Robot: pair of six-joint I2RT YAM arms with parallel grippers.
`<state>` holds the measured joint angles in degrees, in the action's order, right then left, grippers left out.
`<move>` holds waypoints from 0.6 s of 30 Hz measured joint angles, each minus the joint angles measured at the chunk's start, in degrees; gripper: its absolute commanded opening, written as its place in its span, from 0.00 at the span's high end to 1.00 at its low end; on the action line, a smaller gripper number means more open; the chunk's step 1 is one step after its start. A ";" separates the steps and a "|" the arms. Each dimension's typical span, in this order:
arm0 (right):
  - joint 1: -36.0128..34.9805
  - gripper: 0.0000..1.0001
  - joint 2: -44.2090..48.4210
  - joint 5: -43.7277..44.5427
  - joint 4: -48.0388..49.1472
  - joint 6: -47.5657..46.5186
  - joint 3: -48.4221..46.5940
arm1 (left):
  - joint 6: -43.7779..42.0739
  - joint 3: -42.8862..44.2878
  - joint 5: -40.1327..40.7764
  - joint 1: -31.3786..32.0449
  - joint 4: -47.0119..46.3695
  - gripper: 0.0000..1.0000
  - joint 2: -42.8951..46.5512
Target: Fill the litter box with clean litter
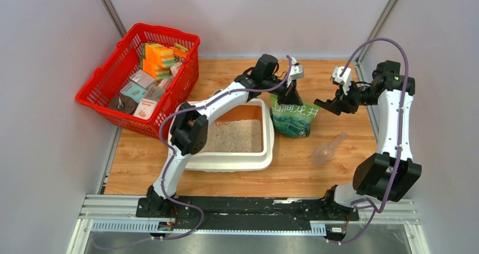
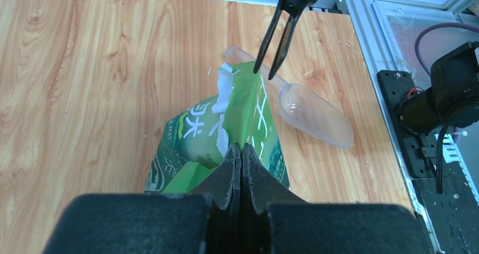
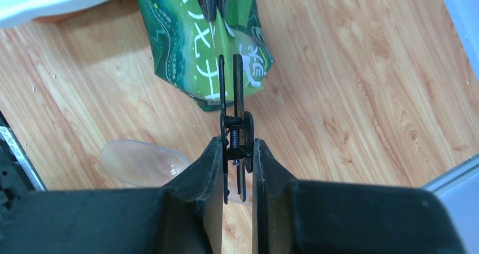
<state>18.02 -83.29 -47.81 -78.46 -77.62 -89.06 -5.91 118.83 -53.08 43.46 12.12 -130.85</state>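
Wood-grain tabletop [image 1: 316, 175] fills all three views, with grey walls around it. Only the overhead camera shows inside the litter box [image 1: 226, 161], a cream tray just left of the left tool [image 2: 241, 150]. Its orange-brown floor is largely covered by pale beige clean litter [image 1: 234, 135]. The left wrist view shows that tool clenched on the top edge of a green bag [image 2: 248, 113]. The right wrist view shows the right tool [image 3: 237, 145] clamped on a black clip [image 3: 237, 121], with the bag just beyond the clip's tips and a clear scoop [image 3: 144, 163] at the tool's left.
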 measured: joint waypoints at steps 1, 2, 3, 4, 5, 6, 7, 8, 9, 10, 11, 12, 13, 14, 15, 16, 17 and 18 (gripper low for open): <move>-0.11 1.00 -0.09 0.52 0.02 -0.48 0.20 | 0.02 0.00 0.00 0.00 -0.02 1.00 0.00; -0.11 1.00 -0.24 1.09 0.00 -0.96 0.20 | 0.02 0.00 0.02 0.00 -0.02 1.00 0.00; -0.11 1.00 -0.31 1.46 0.09 -1.40 0.20 | 0.02 0.00 0.02 0.00 -0.02 1.00 0.00; -0.11 1.00 -0.35 1.75 0.09 -1.75 0.20 | 0.02 0.00 0.02 0.00 -0.02 1.00 0.00; -0.11 1.00 -0.37 1.97 0.09 -2.08 0.17 | 0.02 0.00 0.02 0.00 -0.04 1.00 0.00; -0.11 1.00 -0.46 2.16 0.09 -2.38 0.17 | 0.02 0.00 0.02 0.00 -0.02 1.00 0.00; -0.11 1.00 -0.63 2.45 0.09 -2.82 0.17 | 0.04 0.00 0.02 0.00 -0.04 1.00 0.00; -0.11 1.00 -0.79 2.69 0.09 -3.17 0.17 | 0.04 0.00 0.02 0.00 -0.04 1.00 0.00; -0.11 1.00 -1.01 2.95 0.09 -3.54 0.17 | 0.07 0.00 0.02 0.00 -0.07 1.00 0.00; -0.11 1.00 -1.20 3.23 0.09 -3.91 0.17 | 0.09 0.00 0.02 0.00 -0.07 1.00 0.00; -0.13 1.00 -1.29 3.41 0.11 -4.24 0.17 | 0.11 0.00 0.02 0.00 -0.11 1.00 0.00; -0.13 1.00 -1.38 3.65 0.11 -4.52 0.17 | 0.20 0.00 0.02 0.00 -0.15 1.00 0.00; -0.28 1.00 -1.44 3.96 0.11 -4.83 0.17 | 0.24 0.00 0.02 0.00 -0.20 1.00 0.00; -0.44 1.00 -1.46 4.28 0.11 -5.09 0.17 | 0.28 0.00 0.02 0.00 -0.22 1.00 0.00; -0.61 1.00 -1.49 4.48 0.11 -5.31 0.17 | 0.31 0.00 0.02 0.00 -0.24 1.00 0.00; -0.81 1.00 -1.55 4.74 0.11 -5.60 0.17 | 0.33 0.00 0.02 0.00 -0.26 1.00 0.00; -1.01 1.00 -1.62 4.87 0.11 -5.75 0.17 | 0.39 0.00 0.02 0.00 -0.26 1.00 0.00; -1.20 1.00 -1.73 4.94 0.11 -5.92 0.17 | 0.46 0.00 0.02 0.00 -0.28 1.00 0.00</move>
<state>16.82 -85.01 -42.87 -78.35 -83.55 -88.88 -5.45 118.83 -53.06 43.46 11.84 -130.85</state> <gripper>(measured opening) 0.180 0.010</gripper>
